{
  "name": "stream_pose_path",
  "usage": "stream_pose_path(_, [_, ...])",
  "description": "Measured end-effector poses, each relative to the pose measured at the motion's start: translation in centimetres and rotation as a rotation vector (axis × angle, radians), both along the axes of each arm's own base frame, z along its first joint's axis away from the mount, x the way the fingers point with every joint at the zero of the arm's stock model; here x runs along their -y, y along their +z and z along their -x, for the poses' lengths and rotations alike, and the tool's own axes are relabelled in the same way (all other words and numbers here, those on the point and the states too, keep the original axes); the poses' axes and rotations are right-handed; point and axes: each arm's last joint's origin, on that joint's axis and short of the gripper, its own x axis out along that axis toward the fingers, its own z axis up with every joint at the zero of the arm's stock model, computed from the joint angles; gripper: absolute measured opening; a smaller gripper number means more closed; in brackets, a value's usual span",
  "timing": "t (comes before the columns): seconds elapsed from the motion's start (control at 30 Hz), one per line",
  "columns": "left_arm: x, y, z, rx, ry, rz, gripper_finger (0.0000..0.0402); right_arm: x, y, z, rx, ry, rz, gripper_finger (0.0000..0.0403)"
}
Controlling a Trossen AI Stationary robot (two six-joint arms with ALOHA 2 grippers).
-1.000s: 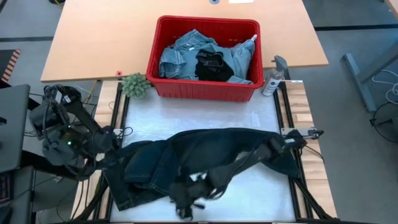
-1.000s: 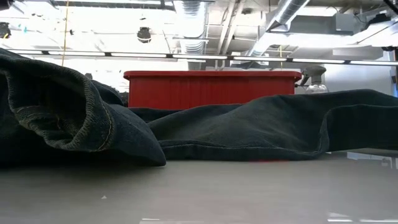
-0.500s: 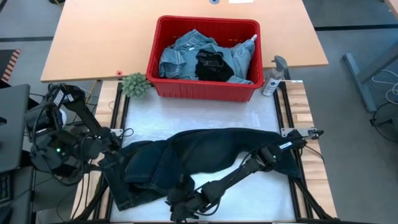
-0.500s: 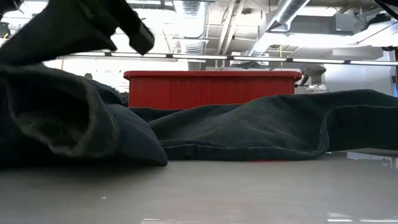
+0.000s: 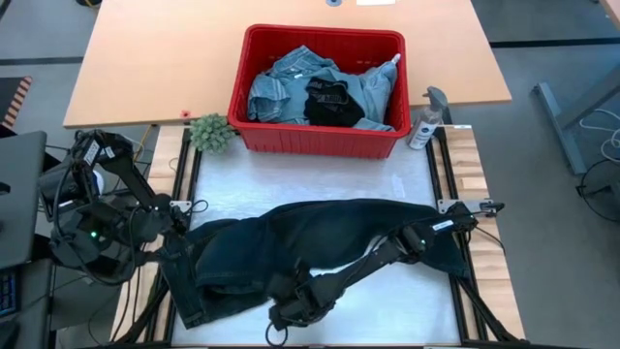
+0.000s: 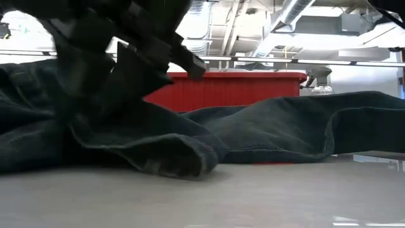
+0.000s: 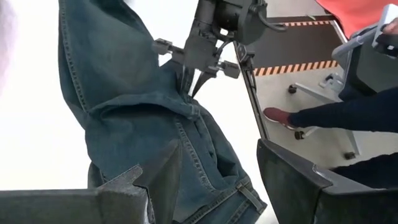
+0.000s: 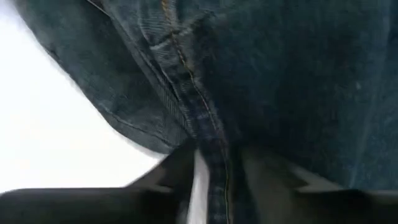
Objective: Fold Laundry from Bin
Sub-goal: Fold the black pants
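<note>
Change since the previous second: the right jaws [image 5: 295, 312] have come in from the bench's near edge onto the near hem of the dark jeans [image 5: 320, 242], and the loose fold that stood up there is now pushed lower; the left jaws [image 5: 167, 254] have not shifted.

Item: dark jeans, spread across the white bench [image 5: 291, 184], between the two arms.
- Handling (judged): heavy denim, soft and limp, not fragile, not slippery. It sags and drags when raised by one point. Seams and hems are thick and stiffer, so they give the surest hold.
- Right jaws: pinched on a stitched seam, which runs straight between the two fingers in the right wrist view; the left wrist view shows them nipped together on a fold of the same cloth.
- Left jaws: spread apart, holding nothing, with the waistband end of the jeans below and ahead of them.
- Where to take hold next (judged): the waistband in front of the left jaws.

Other items:
- red bin [image 5: 320, 89], well beyond both jaws, with light denim and a black piece still inside.
- green plant [image 5: 211, 133] and spray bottle [image 5: 425, 120], either side of the bin, clear of the work.
- a person's leg and shoe [image 7: 280, 117], off the bench seen in the left wrist view.

In the way: nothing between either jaws and the jeans.
</note>
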Motion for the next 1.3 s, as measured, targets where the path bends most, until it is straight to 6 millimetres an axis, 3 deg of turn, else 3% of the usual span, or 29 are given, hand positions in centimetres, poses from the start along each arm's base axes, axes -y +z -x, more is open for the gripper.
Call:
stream_pose_path(0.1, [0.0, -0.2, 0.0, 0.007, 0.009, -0.014, 0.0196, 0.6, 1.4, -0.1, 0.025, -0.033, -0.076, 0.0036])
stream_pose_path(0.13, [0.1, -0.2, -0.1, 0.006, 0.009, -0.015, 0.0196, 0.8, 2.0, -0.1, 0.036, -0.046, -0.090, 0.0021])
stream_pose_path(0.3, [0.2, -0.2, -0.2, 0.012, 0.026, -0.018, 0.0196, 2.2, 8.6, 1.3, 0.185, -0.138, -0.075, 0.0017])
stream_pose_path(0.43, [0.5, -0.3, -0.3, 0.013, 0.040, -0.013, 0.0196, 5.4, 14.0, 3.4, 0.254, -0.251, 0.017, 0.0017])
stream_pose_path(0.53, [0.8, -0.3, -0.5, 0.032, 0.053, -0.011, 0.0196, 7.6, 17.0, 3.9, 0.256, -0.172, 0.018, 0.0021])
stream_pose_path(0.6, [1.0, -0.3, -0.7, 0.043, 0.066, -0.025, 0.0196, 8.3, 18.1, 3.7, 0.260, -0.078, -0.030, 0.0051])
stream_pose_path(0.7, [1.5, -0.5, -0.9, 0.042, 0.058, -0.049, 0.0196, 8.2, 17.9, 3.6, 0.192, 0.076, -0.056, 0.0115])
stream_pose_path(0.8, [2.1, -0.8, -1.0, 0.008, -0.012, -0.079, 0.0196, 8.0, 17.1, 3.9, 0.053, 0.337, 0.080, 0.0178])
stream_pose_path(0.93, [2.5, -1.0, -1.1, -0.017, -0.029, -0.082, 0.0196, 8.7, 17.3, 3.6, 0.012, 0.547, 0.255, 0.0234])
stream_pose_path(1.03, [2.5, -1.0, -1.2, -0.012, 0.003, -0.069, 0.0196, 9.7, 17.4, 2.9, 0.023, 0.683, 0.254, 0.0240])
stream_pose_path(1.3, [2.2, -0.9, -1.5, 0.036, 0.136, -0.033, 0.0196, 11.9, 14.2, 0.8, -0.066, 1.025, 0.363, 0.0213])
